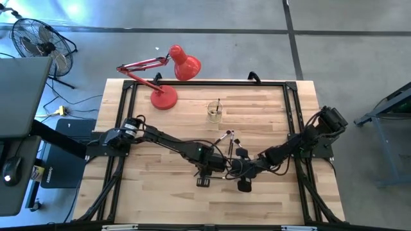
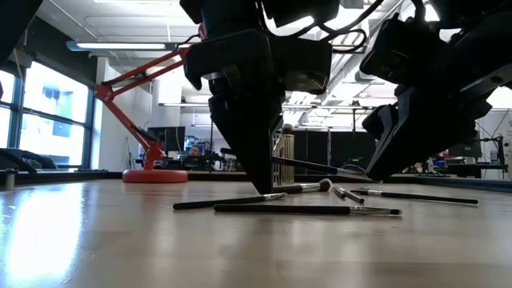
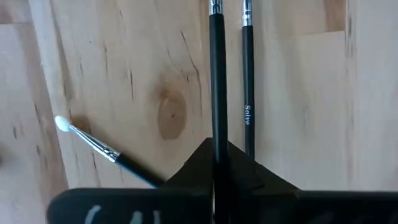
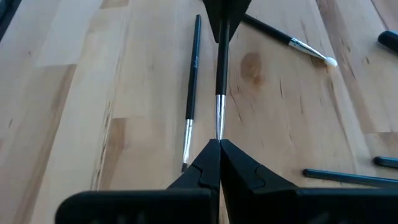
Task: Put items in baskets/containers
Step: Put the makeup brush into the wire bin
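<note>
Both grippers meet at the table's middle and are shut on one black brush (image 4: 219, 74). My left gripper (image 3: 214, 165) is on its handle and my right gripper (image 4: 219, 144) is at its bristle end. A second black brush (image 3: 247, 93) lies flat on the wood right beside it, parallel. A white-tipped brush (image 3: 62, 124) lies aslant nearby, and more brushes (image 1: 225, 138) lie scattered toward the far side. The small glass cup (image 1: 214, 113) stands upright farther back with one brush sticking out of it. My left gripper pinches the brush's black handle (image 3: 217, 140) between its two fingers, coming from above and pointing down. The handle's free end is hidden behind the fingers. My right gripper pinches the same brush past its silver ferrule (image 4: 219, 121), at the bristle end, which the fingertips hide. The brush runs straight from one gripper to the other, close over the wood; whether it rests there I cannot tell.
A red desk lamp (image 1: 173, 70) stands at the table's far left, its base (image 2: 156, 176) on the wood. A black frame (image 1: 292, 109) borders the table. More brushes (image 2: 416, 196) lie behind the grippers. Bare wood stretches along the near edge.
</note>
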`<state>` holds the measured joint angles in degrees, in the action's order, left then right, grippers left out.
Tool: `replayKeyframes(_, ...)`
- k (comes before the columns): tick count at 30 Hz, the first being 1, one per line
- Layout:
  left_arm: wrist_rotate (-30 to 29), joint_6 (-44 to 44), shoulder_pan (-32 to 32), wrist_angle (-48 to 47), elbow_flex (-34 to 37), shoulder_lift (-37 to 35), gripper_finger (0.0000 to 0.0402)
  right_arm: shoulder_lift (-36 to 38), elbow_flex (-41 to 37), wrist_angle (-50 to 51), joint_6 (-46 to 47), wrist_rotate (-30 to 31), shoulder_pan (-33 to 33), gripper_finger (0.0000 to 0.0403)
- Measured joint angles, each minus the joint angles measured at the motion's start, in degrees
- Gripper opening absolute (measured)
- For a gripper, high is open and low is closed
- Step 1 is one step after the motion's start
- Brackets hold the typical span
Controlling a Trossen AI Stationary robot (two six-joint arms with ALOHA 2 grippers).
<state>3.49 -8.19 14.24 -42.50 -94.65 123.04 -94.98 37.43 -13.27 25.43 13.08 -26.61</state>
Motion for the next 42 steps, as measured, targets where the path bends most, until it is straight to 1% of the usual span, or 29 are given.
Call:
replayKeyframes(5, 0.2, -0.5, 0.0, 0.1, 0.0, 0.0, 0.0005, 0.0, 0.0, -0.2, 0.5, 0.5, 0.0, 0.0000)
replayKeyframes(9, -1.4, -4.1, 0.0, 0.3, 0.0, 0.0, 0.0004, 0.6, 0.0, 1.1, 1.5, 0.4, 0.0, 0.0000)
replayKeyframes(12, -2.4, -5.5, 0.0, 0.4, -0.1, 0.0, 0.0003, 2.6, 0.0, 3.7, 1.5, 0.7, 0.0, 0.0001)
replayKeyframes(21, -2.2, -7.4, 0.0, 2.8, -0.2, -0.2, 0.0002, 10.7, 0.0, 11.6, 3.3, 0.6, 0.0, 0.0001)
replayKeyframes(24, -2.1, -8.2, 0.0, 1.8, 0.0, -0.2, 0.0001, 12.4, 0.0, 14.0, 5.9, 0.0, 0.0, 0.0002)
replayKeyframes(26, -2.3, -8.2, 0.0, 1.0, 0.1, -0.6, 0.0001, 13.0, 0.0, 14.2, 7.3, -0.3, -0.1, 0.0014)
replayKeyframes(28, -2.4, -8.2, 0.0, 1.6, 0.0, -1.3, 0.0001, 13.0, 0.0, 13.7, 7.8, -0.3, -0.1, 0.0035)
replayKeyframes(32, -2.7, -8.3, 0.0, 1.4, 0.1, -1.2, 0.0001, 13.0, 0.0, 14.3, 8.6, 0.1, -0.1, 0.0095)
replayKeyframes(36, -2.7, -8.3, 0.0, -0.9, 0.4, -1.8, 0.0001, 13.7, 0.0, 17.4, 12.4, -0.6, -0.1, 0.0148)
replayKeyframes(38, -3.1, -7.9, 0.3, -2.5, 2.1, -3.1, 0.0001, 14.2, 0.0, 21.0, 15.5, -4.1, -0.1, 0.0161)
replayKeyframes(39, -3.6, -8.0, 0.4, -1.8, 3.6, -4.0, 0.0000, 14.6, 0.0, 22.7, 18.0, -6.0, -0.1, 0.0164)
replayKeyframes(42, -4.6, -10.2, 0.5, -0.8, 10.8, -8.4, 0.0000, 14.9, 0.0, 27.1, 25.1, -9.0, -0.8, 0.0164)
